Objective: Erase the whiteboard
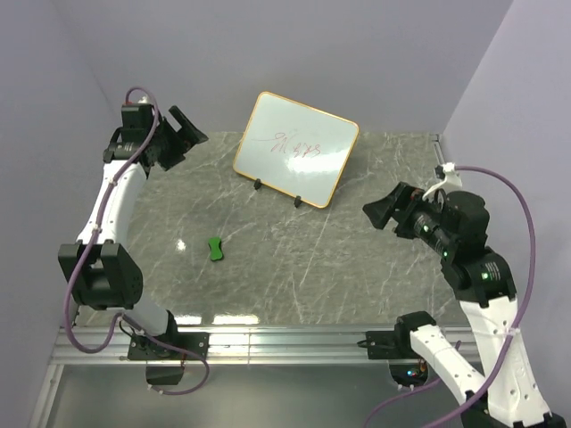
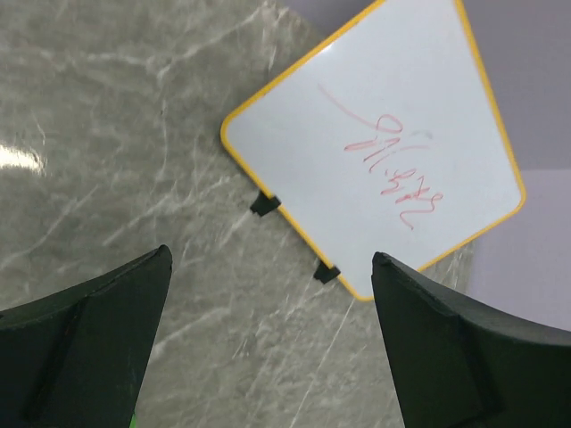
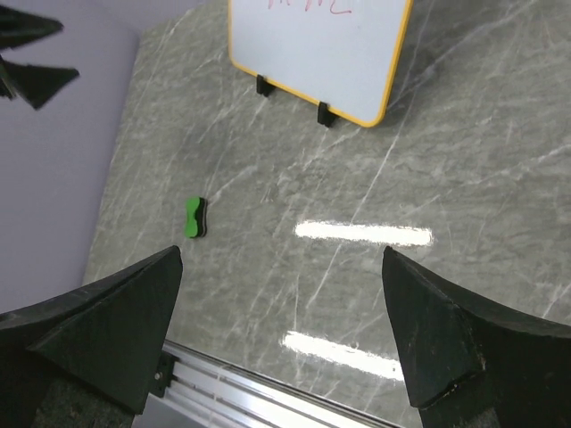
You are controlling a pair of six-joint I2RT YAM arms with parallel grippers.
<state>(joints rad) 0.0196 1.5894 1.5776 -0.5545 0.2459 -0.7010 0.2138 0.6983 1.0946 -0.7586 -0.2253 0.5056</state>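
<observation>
Grey marbled worktop (image 1: 294,267) carries everything. The whiteboard (image 1: 308,174) stands at 12 o'clock from the worktop centre, propped on two small black feet (image 1: 258,185). It leans back so its face tilts up toward the arms, probably to keep it reachable for wiping, and it sits skewed rather than square to the back wall. Left end effector (image 1: 189,135) hovers at 10 o'clock, near the board's left edge, fingers spread wide with nothing between them. Its wrist view looks straight onto the board face, but I judge it is free to fetch the eraser. Right end effector (image 1: 378,215) hovers at 3 o'clock, well apart from the board, jaws also wide and empty, aimed across the worktop toward the left side. Green eraser (image 1: 215,249) lies alone at 8 o'clock, touched by neither arm, nearer the left arm's base. Red scribble (image 1: 297,145) covers the upper middle of the board, unwiped. Judgement: wiping not begun, and gripping the board's right edge with the right end effector comes first. The board on thin feet may slide or tip when pressed, so bracing it makes sense.
</observation>
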